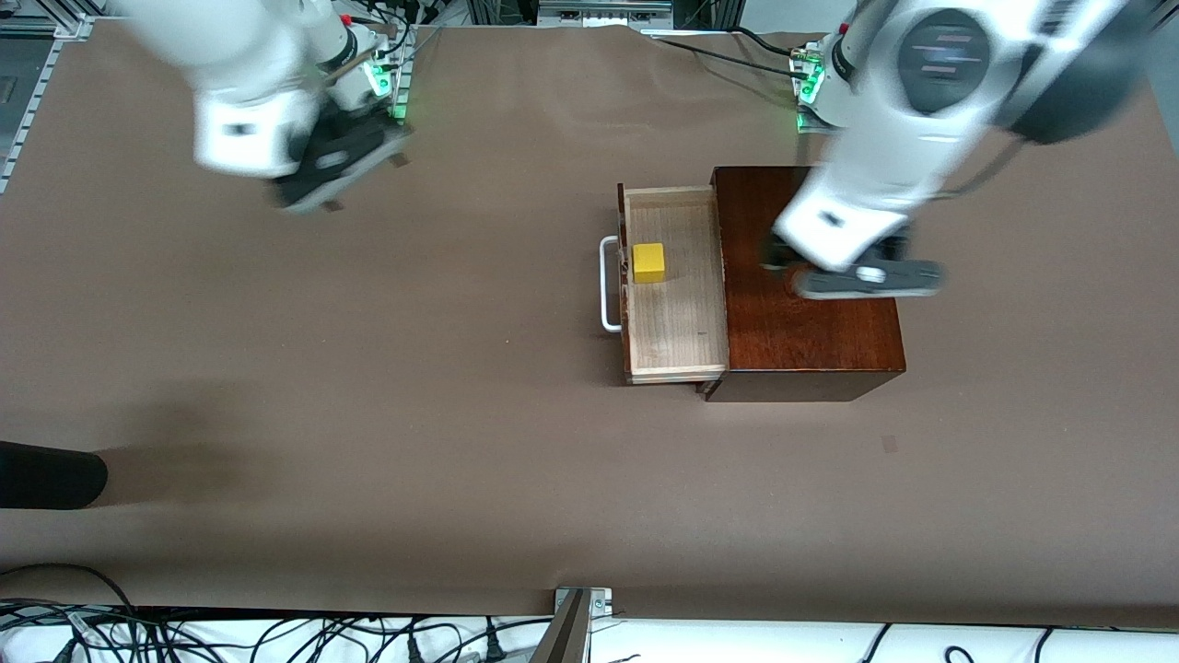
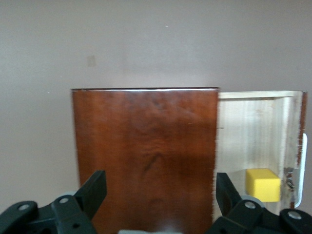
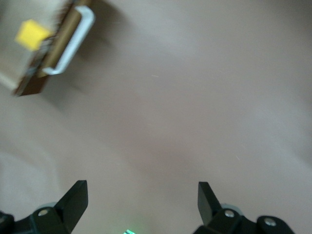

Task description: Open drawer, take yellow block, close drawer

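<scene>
The table [image 1: 368, 368] carries a plain brown covering. A dark rounded object [image 1: 46, 474] enters at the 9 o'clock edge of the front view. Black cables [image 1: 276, 640] lie along the white 6 o'clock edge, beside a metal bracket [image 1: 580, 603].

Drawer [image 1: 677, 331] pulled open, yellow block [image 1: 648, 262] inside near handle

The box [image 1: 811, 322] is dark reddish-brown with a grain pattern. The drawer [image 1: 677, 318] is pale wood inside, its handle [image 1: 606, 284] white. The block [image 1: 648, 262] is bright yellow. The table [image 1: 368, 387] is plain brown.
</scene>
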